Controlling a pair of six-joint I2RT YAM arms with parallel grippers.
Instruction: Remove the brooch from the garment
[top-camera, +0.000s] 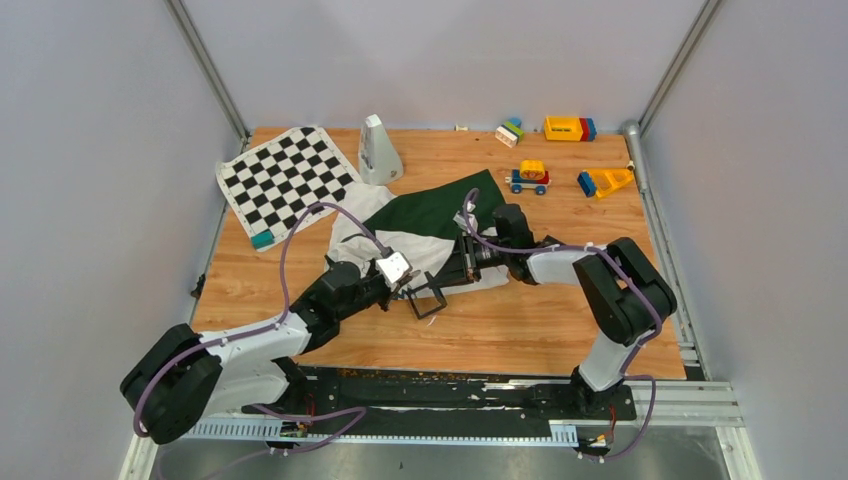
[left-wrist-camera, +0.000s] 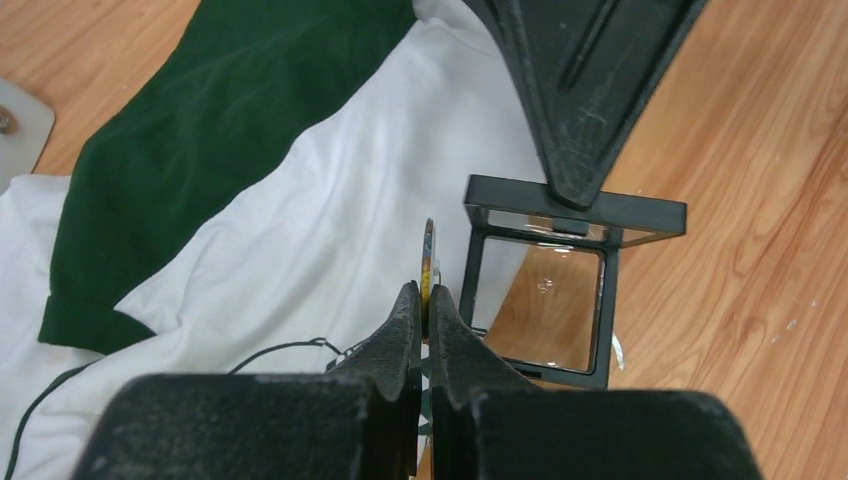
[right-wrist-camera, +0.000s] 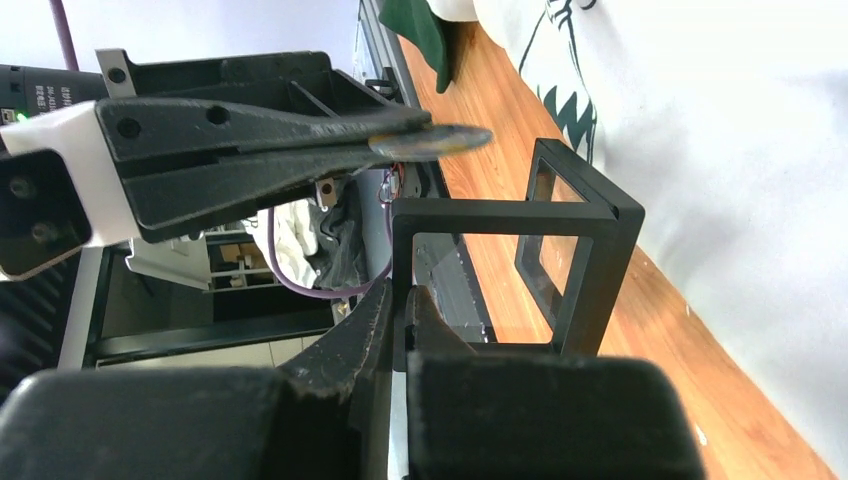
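**Q:** Where is the brooch, and what has hold of it?

**A:** The brooch (left-wrist-camera: 428, 262), a tiny, flat, yellowish-gold metal disc, is pinched by its lower rim in the left tool (left-wrist-camera: 424, 303). The tool's two black fingers are pressed together on it with no gap showing. The brooch stands on edge in the air, apart from the cloth, so I judge it already off the garment.

**Q:** And the garment?

**A:** The garment (top-camera: 440, 212), a white cloth T-shirt with long dark green sleeves, lies crumpled on the pale wooden bench (top-camera: 540, 330). In the overhead view it is at about twelve o'clock from both tools. From the left wrist, its white cloth spreads from nine to eleven o'clock of the brooch.

**Q:** What is the right tool doing?

**A:** The right tool (right-wrist-camera: 402, 300) is clamped tight on one bar of a small black square tray (right-wrist-camera: 520, 216) with a clear window, holding it tilted. The tray is just beside the brooch, at about three o'clock. I cannot tell whether it touches the bench.

**Q:** Why hold things this way?

**A:** My reading is that one arm steadies the tray so the other can set the brooch inside. The rim grip is thin, so the brooch could twist or slip
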